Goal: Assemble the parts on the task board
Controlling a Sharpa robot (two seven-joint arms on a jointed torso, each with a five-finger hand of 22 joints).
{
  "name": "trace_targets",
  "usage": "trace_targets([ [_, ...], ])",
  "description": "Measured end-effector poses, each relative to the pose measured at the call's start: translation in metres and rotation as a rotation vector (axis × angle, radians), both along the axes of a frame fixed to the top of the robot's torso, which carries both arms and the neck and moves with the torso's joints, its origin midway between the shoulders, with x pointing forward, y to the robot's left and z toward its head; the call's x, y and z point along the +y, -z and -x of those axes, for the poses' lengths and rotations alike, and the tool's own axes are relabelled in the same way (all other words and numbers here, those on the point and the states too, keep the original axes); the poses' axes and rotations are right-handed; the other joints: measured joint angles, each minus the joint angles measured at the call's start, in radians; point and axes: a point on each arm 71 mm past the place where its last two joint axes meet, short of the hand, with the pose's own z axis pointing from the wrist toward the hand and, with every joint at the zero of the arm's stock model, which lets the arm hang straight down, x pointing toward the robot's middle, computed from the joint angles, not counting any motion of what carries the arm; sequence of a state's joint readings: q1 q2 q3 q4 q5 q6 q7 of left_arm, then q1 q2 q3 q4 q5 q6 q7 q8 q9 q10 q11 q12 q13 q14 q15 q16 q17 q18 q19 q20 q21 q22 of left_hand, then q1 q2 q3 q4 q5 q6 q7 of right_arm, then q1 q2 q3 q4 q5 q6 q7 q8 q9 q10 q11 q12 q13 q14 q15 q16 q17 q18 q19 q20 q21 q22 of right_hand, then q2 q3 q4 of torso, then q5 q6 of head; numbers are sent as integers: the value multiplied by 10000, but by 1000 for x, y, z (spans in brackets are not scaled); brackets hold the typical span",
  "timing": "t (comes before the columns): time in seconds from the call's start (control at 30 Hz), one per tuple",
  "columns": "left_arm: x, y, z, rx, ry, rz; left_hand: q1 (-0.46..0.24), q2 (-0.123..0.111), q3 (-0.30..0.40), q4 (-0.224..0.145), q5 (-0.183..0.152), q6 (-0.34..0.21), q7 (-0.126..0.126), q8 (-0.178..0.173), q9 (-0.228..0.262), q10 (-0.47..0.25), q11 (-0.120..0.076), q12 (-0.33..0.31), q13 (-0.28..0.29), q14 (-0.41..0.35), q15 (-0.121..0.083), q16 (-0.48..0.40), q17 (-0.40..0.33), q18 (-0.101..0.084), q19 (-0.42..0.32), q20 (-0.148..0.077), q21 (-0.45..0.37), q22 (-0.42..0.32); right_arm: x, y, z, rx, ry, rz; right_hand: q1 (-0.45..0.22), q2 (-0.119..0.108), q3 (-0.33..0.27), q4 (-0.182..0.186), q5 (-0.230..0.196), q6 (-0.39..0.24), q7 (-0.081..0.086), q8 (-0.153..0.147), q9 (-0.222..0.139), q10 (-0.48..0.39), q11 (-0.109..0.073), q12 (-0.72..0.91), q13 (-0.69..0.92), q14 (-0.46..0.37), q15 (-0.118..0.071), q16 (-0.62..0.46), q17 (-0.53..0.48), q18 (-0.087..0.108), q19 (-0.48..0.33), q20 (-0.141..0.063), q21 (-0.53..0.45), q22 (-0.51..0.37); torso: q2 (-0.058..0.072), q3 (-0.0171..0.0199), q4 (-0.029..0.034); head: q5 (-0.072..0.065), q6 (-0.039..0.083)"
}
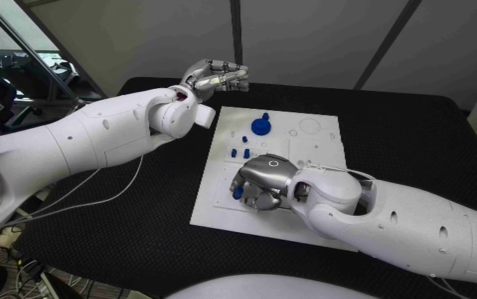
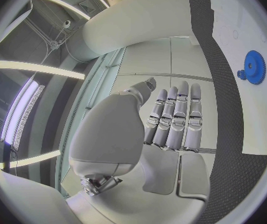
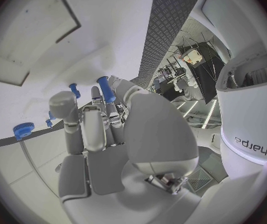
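**Right robot hand seating a blue peg**

Right robot hand point(image 1: 260, 183) is grasping a blue peg point(image 3: 106, 89) between its fingers, hovering over the task board point(image 1: 318, 149) near its front edge. Left robot hand point(image 1: 215, 76) is idling partly open, holding nothing, off the board's far-left corner. Blue gear point(image 1: 260, 126) is sitting toward the board's far edge. Judgement: keep the peg vertical, align over its hole first, press slowly.
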State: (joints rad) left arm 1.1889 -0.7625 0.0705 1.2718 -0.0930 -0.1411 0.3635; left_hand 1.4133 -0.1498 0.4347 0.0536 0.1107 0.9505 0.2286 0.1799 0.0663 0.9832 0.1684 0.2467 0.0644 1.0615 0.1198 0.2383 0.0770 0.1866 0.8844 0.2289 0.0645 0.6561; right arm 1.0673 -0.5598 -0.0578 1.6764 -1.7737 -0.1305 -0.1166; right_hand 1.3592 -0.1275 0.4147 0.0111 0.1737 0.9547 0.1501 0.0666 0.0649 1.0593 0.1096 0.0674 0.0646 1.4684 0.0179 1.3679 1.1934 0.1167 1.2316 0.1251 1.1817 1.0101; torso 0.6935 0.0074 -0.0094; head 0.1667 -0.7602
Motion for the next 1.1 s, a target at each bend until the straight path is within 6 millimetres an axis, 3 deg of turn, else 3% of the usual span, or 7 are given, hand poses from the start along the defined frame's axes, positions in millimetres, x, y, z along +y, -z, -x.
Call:
trace_targets([
  [0.3,1,1,0,51,37,-15,0,0,0,0,0,0,0,0,0,0,0,-8,0,0,0,-1,0,0,0,0,0,-12,-12,-7,1,-352,171,-771,54,-53,-449,-69,0,-1336,-317,-37,-10,-734,135,99,0,-36,110,-200,-371,-1,-310,87,-435,-575,0,9,0,-36,64],
  [0.53,4,2,1,107,16,-68,0,0,0,0,0,0,-1,0,0,0,0,-8,0,0,0,-1,0,0,0,1,0,-24,-44,-23,4,-647,699,-1779,53,-53,-624,-59,150,-1084,-214,-37,35,-730,131,345,23,-35,110,-202,-418,-1,-345,123,-480,-616,0,9,-7,-113,132],
  [0.63,5,3,1,128,14,-84,0,0,0,0,0,0,0,0,0,0,0,-8,0,0,0,-1,0,0,-1,0,0,-23,-63,-36,2,-716,1124,-2161,53,-53,-716,33,205,-679,-34,114,97,-272,-28,686,69,-33,107,-201,-366,-1,-189,13,-373,-411,-7,7,-12,-199,193],
  [0.77,6,4,1,152,8,-108,0,0,0,0,0,0,-1,0,0,0,0,-8,0,0,0,-1,0,0,-1,1,0,-23,-94,-47,-4,-489,2006,-2347,-109,104,-804,246,289,293,147,551,256,1098,-214,1353,297,-22,-44,212,383,-2,480,-73,355,538,-8,0,-12,-397,286],
  [0.9,8,4,2,168,3,-126,0,0,0,0,0,0,-1,0,0,0,0,-8,0,0,0,0,1,0,-1,1,0,-42,-127,-50,-9,33,3219,-2313,-798,-179,-1254,772,540,737,-130,767,321,2495,-559,2175,821,-23,-357,727,1096,-168,1019,-301,1005,1390,-11,-4,-12,-706,366],
  [1.0,8,4,3,169,28,-125,0,0,0,0,0,0,-1,0,0,0,0,-8,0,0,0,0,1,0,-1,1,0,-42,-148,-50,-11,402,4141,-2212,-1404,-445,-1981,1293,1210,947,-339,978,408,3083,-773,3073,1582,-21,-526,1038,1148,-246,1312,-524,1390,1907,-18,-7,-18,-997,412],
  [1.1,7,3,6,165,96,-109,0,0,0,0,0,0,-1,0,0,0,0,-8,0,0,0,0,1,-1,-1,1,0,-42,-170,-49,-11,728,5152,-2034,-1365,-412,-2665,1596,1374,952,-436,1190,542,3091,-832,4997,3635,-19,-633,1317,1148,-335,1576,-614,1712,2354,-24,-17,-34,-1230,428],
])
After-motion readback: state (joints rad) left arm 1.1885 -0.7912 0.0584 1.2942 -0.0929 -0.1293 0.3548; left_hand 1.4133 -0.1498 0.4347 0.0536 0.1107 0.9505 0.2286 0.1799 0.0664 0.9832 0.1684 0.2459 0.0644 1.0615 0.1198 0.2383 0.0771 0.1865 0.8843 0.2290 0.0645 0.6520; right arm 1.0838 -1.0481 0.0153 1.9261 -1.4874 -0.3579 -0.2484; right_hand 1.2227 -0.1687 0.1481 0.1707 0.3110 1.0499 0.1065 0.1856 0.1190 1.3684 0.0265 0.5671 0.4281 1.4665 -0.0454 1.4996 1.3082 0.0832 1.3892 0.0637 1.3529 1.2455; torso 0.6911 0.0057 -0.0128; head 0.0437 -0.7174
